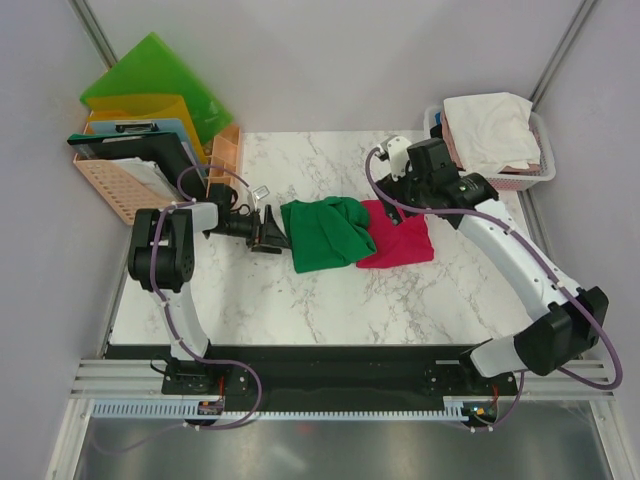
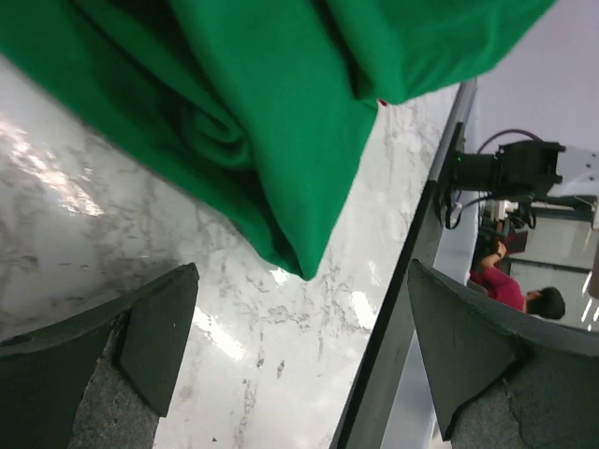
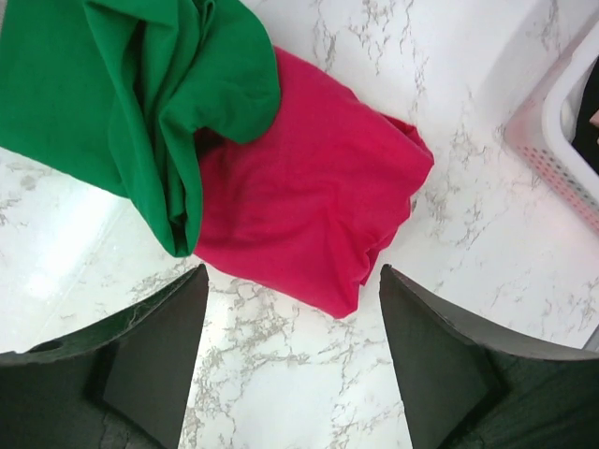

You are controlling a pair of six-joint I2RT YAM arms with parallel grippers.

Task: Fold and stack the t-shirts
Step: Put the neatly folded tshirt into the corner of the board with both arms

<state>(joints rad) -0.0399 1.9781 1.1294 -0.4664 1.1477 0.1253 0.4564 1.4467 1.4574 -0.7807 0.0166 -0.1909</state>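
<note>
- Green t-shirt (image 1: 325,232): at the centre of the marble table (image 1: 260,300). It is bunched and creased, not flat, and its right edge laps over the left edge of the red one.
- Magenta-red t-shirt (image 1: 405,242): just right of the green one and touching it, folded into a compact, roughly square packet.
- White and pale pink t-shirts (image 1: 488,128): heaped in the white basket (image 1: 540,172) at the far right corner.
- Left gripper (image 2: 301,269): jaws spread wide and empty, low at the green shirt's left edge. A pointed corner of green cloth lines up with the gap; contact cannot be told.
- Right gripper (image 3: 292,273): jaws parted with nothing between them, poised above the red shirt.
- Step in hand (judged): neaten the green shirt's fold, then stack it squarely on the red packet.
- Handling note: pinch one layer at an outer corner, not the bunched middle. Draw the cloth taut and low across the table so the creases fall out before the fold.
- Handling note: lift the green edge clear of the red packet before pulling, or the finished fold may be dragged open.
- Handling note: match edge to edge before letting go.
</note>
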